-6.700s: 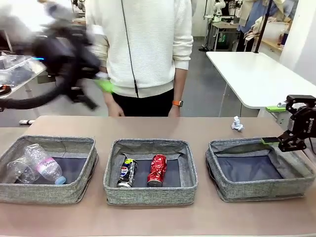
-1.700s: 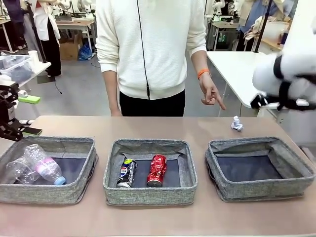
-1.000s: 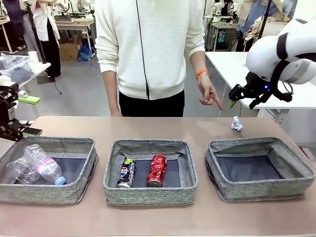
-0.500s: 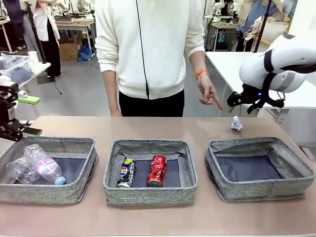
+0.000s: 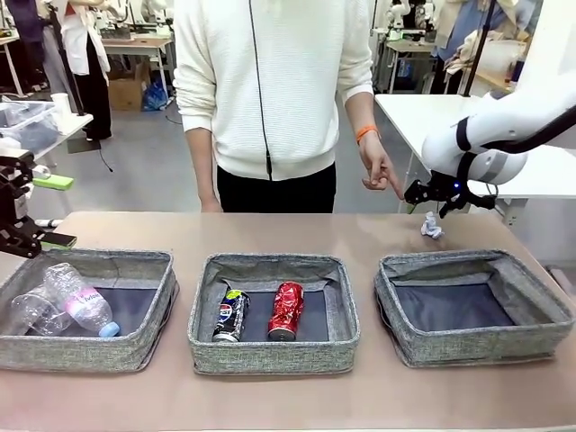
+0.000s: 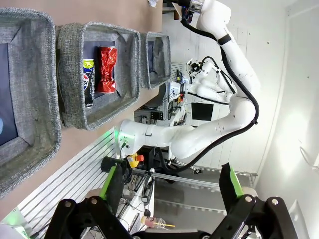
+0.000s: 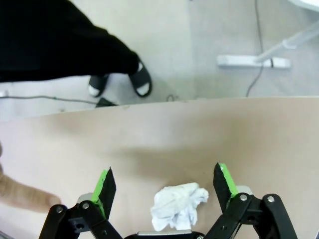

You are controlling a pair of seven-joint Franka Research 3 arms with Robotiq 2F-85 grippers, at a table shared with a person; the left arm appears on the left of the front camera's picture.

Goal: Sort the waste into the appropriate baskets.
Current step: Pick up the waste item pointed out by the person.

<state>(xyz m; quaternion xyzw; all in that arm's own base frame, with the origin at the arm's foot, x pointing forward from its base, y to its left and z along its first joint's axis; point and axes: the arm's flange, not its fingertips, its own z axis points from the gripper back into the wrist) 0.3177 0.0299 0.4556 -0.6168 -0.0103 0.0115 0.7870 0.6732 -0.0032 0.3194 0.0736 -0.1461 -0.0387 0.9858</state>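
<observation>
The crumpled white paper wad (image 5: pixel 432 225) lies on the table behind the right basket (image 5: pixel 540 337), whose inside is bare. My right gripper (image 5: pixel 433 200) hovers open just above the wad. In the right wrist view the wad (image 7: pixel 178 206) sits between the spread fingertips of the right gripper (image 7: pixel 164 184). The middle basket (image 5: pixel 202 346) holds the red can (image 5: pixel 287 310) and the dark can (image 5: pixel 231 315). The clear bottle (image 5: pixel 81 299) and the clear cup (image 5: pixel 31 312) lie in the left basket (image 5: pixel 90 355). My left gripper (image 5: pixel 56 211) stands open and empty at the table's left edge.
A person stands at the far side, and their hand (image 5: pixel 382 173) points down toward the wad, close to my right gripper. That fingertip (image 7: pixel 22 196) shows at the left of the right wrist view. A white side table (image 5: pixel 450 135) stands behind on the right.
My right arm has come down and to the left, from high at the table's right edge to just above the paper wad. The left arm has come down to the table's left edge, and the waste in the baskets has not moved.
</observation>
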